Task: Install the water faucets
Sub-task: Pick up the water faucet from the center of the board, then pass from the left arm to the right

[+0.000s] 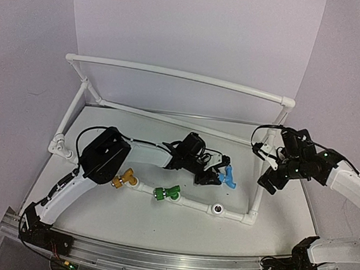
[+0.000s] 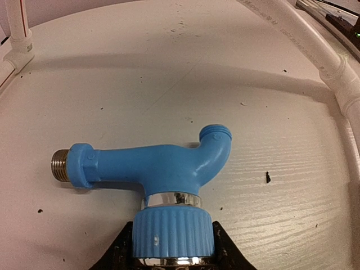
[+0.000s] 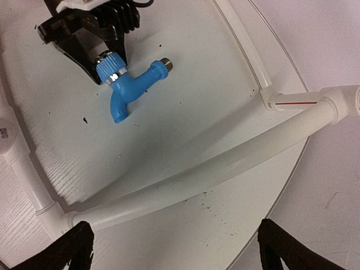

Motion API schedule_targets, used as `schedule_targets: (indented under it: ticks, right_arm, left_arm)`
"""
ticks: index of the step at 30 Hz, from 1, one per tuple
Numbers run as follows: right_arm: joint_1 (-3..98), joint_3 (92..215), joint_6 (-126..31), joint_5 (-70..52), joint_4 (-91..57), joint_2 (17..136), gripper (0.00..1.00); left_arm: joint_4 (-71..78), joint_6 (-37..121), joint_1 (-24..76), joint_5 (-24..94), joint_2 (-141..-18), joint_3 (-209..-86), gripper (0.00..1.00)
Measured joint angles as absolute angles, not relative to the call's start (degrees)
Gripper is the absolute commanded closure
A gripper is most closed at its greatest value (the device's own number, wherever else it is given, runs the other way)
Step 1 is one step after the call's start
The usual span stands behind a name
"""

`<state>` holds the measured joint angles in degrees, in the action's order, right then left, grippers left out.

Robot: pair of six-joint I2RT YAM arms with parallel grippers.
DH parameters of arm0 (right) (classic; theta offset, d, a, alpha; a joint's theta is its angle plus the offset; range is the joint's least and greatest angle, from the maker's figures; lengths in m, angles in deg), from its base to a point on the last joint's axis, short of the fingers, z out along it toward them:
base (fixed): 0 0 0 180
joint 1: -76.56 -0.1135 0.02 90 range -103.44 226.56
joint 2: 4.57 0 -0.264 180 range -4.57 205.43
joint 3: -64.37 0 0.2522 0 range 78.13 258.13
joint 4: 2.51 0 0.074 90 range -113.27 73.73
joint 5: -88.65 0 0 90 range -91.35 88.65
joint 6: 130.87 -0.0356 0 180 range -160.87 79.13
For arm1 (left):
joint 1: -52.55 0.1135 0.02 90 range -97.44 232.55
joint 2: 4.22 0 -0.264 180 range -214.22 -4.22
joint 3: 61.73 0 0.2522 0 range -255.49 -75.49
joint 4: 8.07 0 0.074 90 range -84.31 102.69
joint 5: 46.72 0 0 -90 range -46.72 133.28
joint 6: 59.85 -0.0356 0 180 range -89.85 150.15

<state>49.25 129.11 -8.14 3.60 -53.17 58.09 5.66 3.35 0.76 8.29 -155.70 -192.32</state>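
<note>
The blue faucet (image 1: 229, 175) (image 2: 163, 169) (image 3: 126, 90) lies inside the pipe frame, on or just above the white tabletop; I cannot tell which. Its threaded metal end points left in the left wrist view. My left gripper (image 1: 217, 175) (image 2: 173, 239) (image 3: 109, 63) is shut on its ribbed blue knob, with a black finger pressed against each side. The yellow faucet (image 1: 123, 180) and green faucet (image 1: 167, 192) sit on the frame's front pipe. My right gripper (image 1: 269, 178) (image 3: 180, 247) hovers open and empty over the right side pipe (image 3: 225, 163).
The white PVC frame (image 1: 179, 75) rings the work area, with a raised back rail. A white fitting with a round opening (image 1: 217, 209) sits on the front pipe, right of the green faucet. Pipe sections (image 2: 315, 50) run close to the right of the blue faucet.
</note>
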Motion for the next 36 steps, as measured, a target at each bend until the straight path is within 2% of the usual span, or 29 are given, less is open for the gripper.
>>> schedule_targets:
  ticks: [3,13,18,27,36]
  right_arm:
    - [49.25,128.96,-8.92,6.22,-51.64,59.02,0.02]
    - [53.9,131.39,-12.48,12.03,-44.01,67.75,0.05]
    - [60.6,137.14,-12.64,10.4,-40.14,74.88,0.13]
    - [66.06,148.92,-10.93,6.96,-35.96,86.61,0.31]
    - [70.19,163.49,-9.27,5.19,-34.43,99.97,0.32]
  left_arm:
    - [4.26,3.98,0.74,9.56,-152.81,-187.61,0.93]
    - [0.5,7.8,0.76,14.89,-140.4,-176.03,0.99]
    - [-2.07,9.44,0.74,15.76,-135.92,-173.78,1.0]
    - [-3.48,13.53,0.74,17.64,-131.7,-167.97,1.0]
    - [-4.03,17.91,1.15,19.87,-128.06,-163.13,1.0]
